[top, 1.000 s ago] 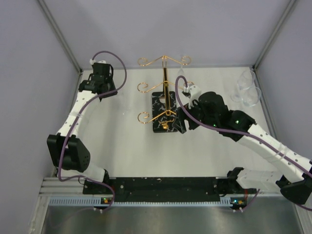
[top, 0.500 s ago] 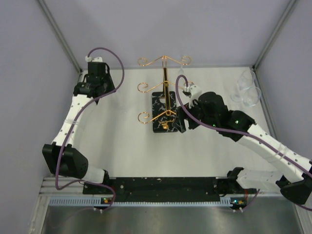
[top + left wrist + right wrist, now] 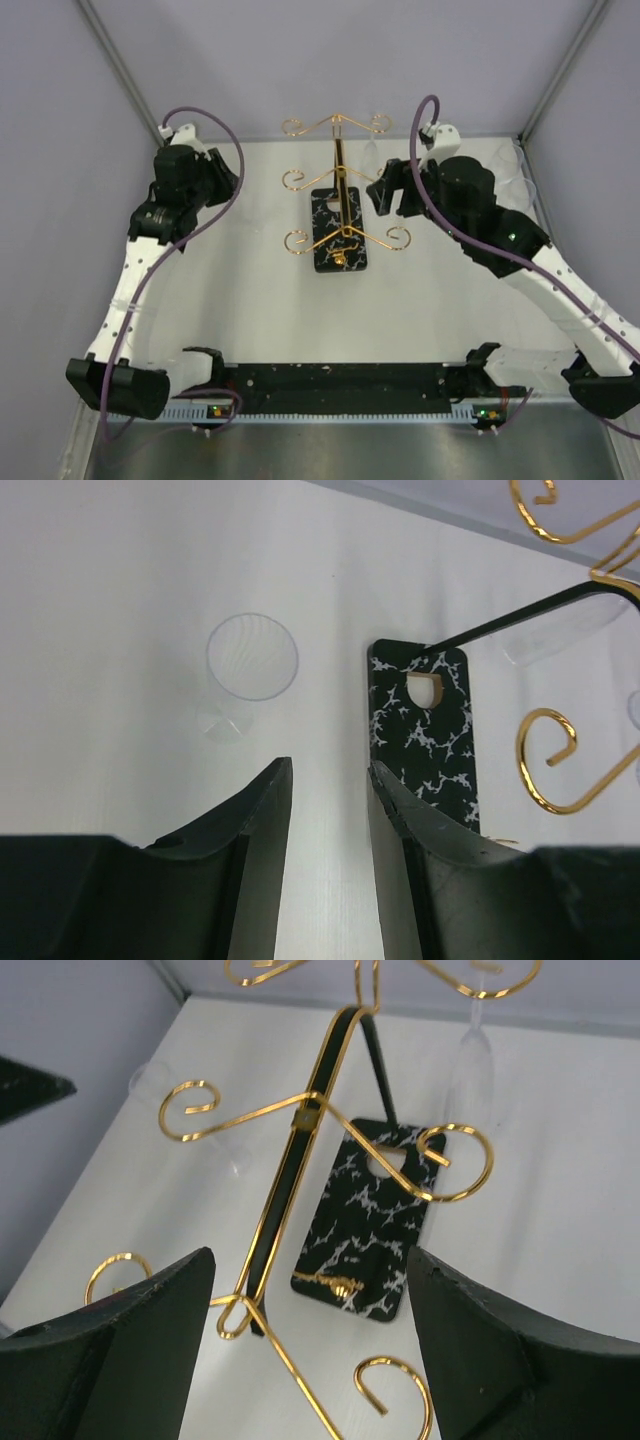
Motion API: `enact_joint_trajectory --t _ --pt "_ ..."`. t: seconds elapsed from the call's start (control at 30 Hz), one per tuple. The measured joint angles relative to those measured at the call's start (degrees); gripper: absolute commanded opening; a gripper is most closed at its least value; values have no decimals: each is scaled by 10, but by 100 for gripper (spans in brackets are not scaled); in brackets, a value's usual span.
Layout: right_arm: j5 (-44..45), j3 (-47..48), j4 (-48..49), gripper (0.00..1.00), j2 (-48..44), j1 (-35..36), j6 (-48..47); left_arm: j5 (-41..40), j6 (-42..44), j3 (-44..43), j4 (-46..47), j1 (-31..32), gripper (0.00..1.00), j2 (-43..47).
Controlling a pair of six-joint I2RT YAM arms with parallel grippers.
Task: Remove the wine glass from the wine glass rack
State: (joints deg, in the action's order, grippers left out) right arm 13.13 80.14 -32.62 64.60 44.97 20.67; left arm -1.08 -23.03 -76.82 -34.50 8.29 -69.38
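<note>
The right wrist view is showing what the overhead barely does — the wine glass (image 3: 470, 1060) hanging bowl-down from a far arm of the wine glass rack (image 3: 295, 1150), with the right gripper (image 3: 310, 1260) spread wide and empty before it. The left wrist view is revealing another clear glass (image 3: 252, 657) on the table (image 3: 120, 600) near the rack — the left gripper (image 3: 328, 770) is holding nothing, jaws slightly parted.

— How many racks are there?
— One rack (image 3: 331, 214), gold wire, with six curled ends.
— And glasses?
— Four that I can count: one glass on the tabletop (image 3: 252, 657) (image 3: 270, 310) at the left, one hanging glass (image 3: 470, 1060) at the rack, and two more on the tabletop at the far right.
— Arms?
— Two: a left arm (image 3: 135, 270) and a right arm (image 3: 545, 275).
</note>
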Motion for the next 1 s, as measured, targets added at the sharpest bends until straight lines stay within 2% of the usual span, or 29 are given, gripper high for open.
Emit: enact_joint_trajectory --t 0.13,0.27,0.57,0.83,1.0 --pt "42 27 17 78 12 -24 1 45 -9 32 24 0 46 41" --pt "44 59 34 77 37 -79 14 86 -19 56 43 0 48 61" --pt "-68 189 42 75 165 -165 52 170 -34 88 76 0 48 95" --pt "-200 301 31 73 291 -264 85 193 -23 98 76 0 48 97" --pt "-256 383 22 73 381 -288 85 215 -23 111 80 0 48 97"
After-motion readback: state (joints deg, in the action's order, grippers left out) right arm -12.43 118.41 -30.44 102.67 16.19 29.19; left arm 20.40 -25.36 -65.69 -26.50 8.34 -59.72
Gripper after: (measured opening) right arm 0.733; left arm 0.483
